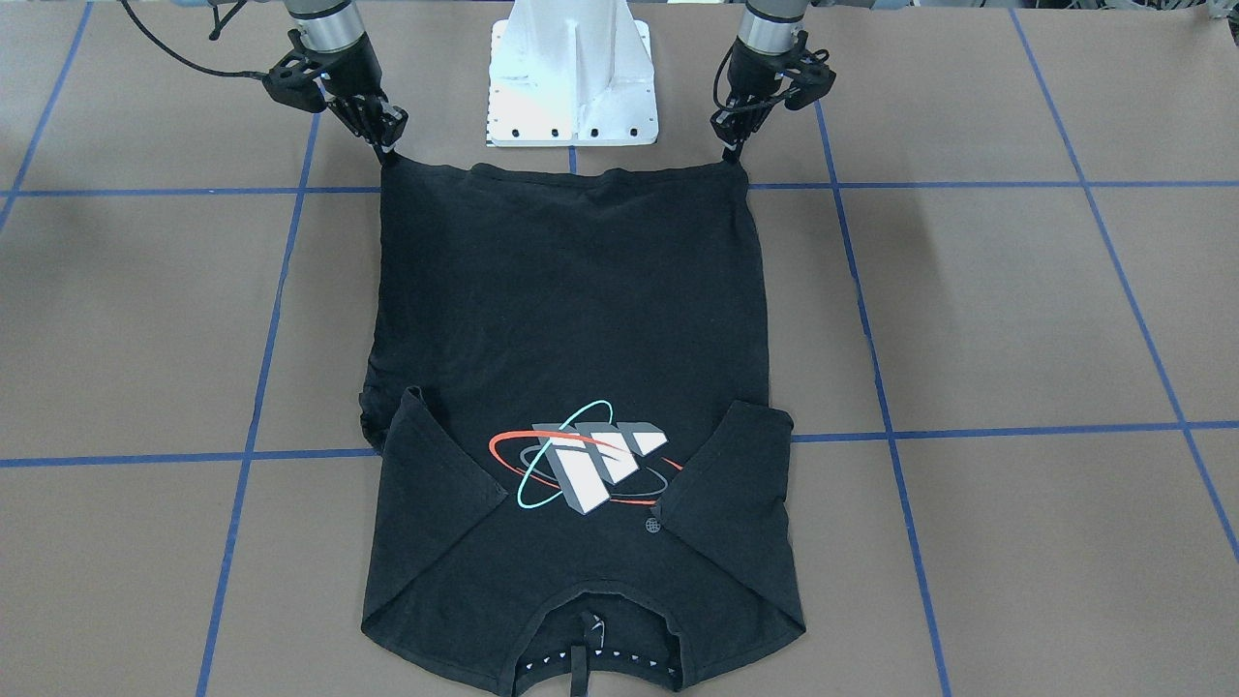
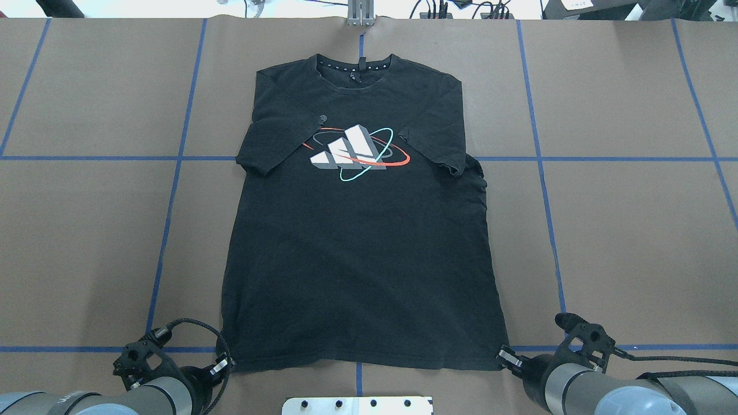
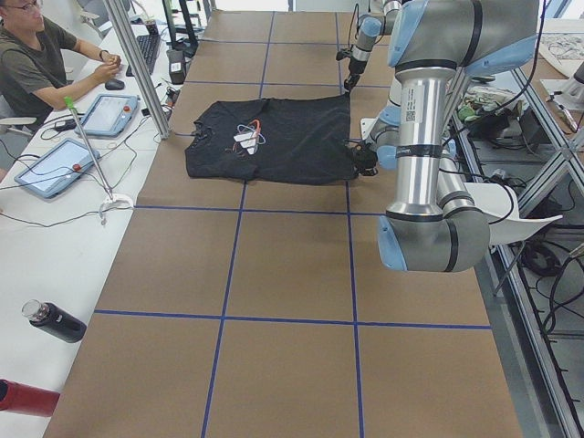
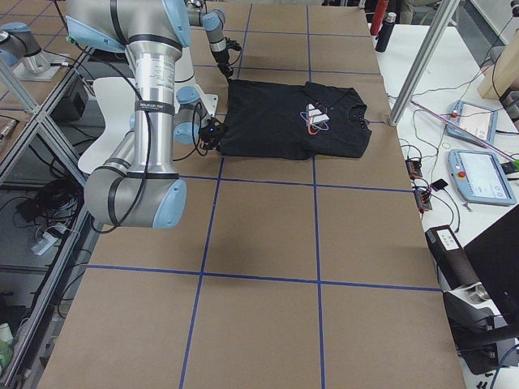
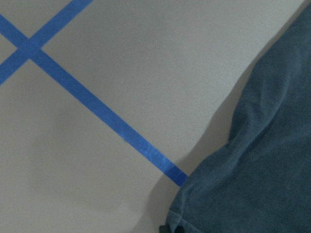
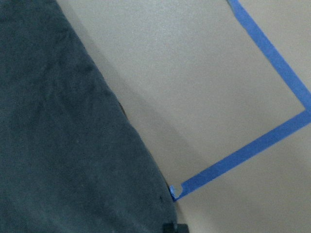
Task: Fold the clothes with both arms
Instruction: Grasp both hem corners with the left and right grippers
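Both the left end effector (image 1: 733,147) and right end effector (image 1: 389,147) pinch one T-shirt (image 1: 571,310)

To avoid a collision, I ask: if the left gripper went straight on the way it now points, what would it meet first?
The left gripper points down at the hem corner of the T-shirt, which it seems already to pinch; right under lies the table.

Silver-grey tubular arms (image 3: 422,119), light-blue joint caps (image 3: 392,255), black cables (image 2: 199,323).
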`<state>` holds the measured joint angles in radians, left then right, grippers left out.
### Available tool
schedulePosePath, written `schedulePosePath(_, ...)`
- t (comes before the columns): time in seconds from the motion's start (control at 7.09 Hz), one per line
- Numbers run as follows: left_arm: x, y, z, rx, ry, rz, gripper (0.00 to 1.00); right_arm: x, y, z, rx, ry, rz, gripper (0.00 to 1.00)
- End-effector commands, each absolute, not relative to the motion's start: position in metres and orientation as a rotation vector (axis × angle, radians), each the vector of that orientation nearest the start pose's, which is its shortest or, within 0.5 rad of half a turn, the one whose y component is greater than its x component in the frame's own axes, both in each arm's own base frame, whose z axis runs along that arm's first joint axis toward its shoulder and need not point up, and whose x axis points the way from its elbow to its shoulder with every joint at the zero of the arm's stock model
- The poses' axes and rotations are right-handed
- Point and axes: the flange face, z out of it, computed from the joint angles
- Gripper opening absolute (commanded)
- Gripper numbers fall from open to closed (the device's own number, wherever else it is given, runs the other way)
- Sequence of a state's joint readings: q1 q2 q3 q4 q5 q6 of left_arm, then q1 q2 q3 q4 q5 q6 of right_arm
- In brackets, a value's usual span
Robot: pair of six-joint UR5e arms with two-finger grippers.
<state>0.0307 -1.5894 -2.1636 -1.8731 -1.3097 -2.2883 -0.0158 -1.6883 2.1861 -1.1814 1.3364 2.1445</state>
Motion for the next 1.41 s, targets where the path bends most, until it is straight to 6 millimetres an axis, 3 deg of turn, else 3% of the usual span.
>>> schedulePosePath(0.0,0.432,-0.145,0.312,-0.138,1.014,-0.746,0.0,-0.425,-0.149,0.376,-0.063,-0.931,0.617,0.0)
schedulePosePath(0.42,0.392,-0.128,0.271,-0.26,1.03,-0.678,0.0,-0.392,-0.134,0.356,-0.186,-0.931,0.557,0.0)
schedulePosePath(0.56,0.378,-0.126,0.254,-0.304,1.056,-0.662,0.0,-0.37,-0.132,0.343,-0.221,-0.943,0.541,0.0)
schedulePosePath(0.71,0.369,-0.128,0.245,-0.312,1.075,-0.666,0.0,-0.352,-0.131,0.333,-0.239,-0.95,0.531,0.0)
schedulePosePath(0.85,0.365,-0.135,0.247,-0.3,1.07,-0.681,0.0,-0.347,-0.141,0.329,-0.24,-0.96,0.552,0.0)
schedulePosePath(1.13,0.317,-0.19,0.221,-0.325,1.143,-0.768,0.0,-0.324,-0.196,0.317,-0.316,-0.986,0.646,0.0)
schedulePosePath(1.27,0.306,-0.212,0.202,-0.288,1.207,-0.693,0.0,-0.327,-0.234,0.307,-0.331,-1.017,0.705,0.0)
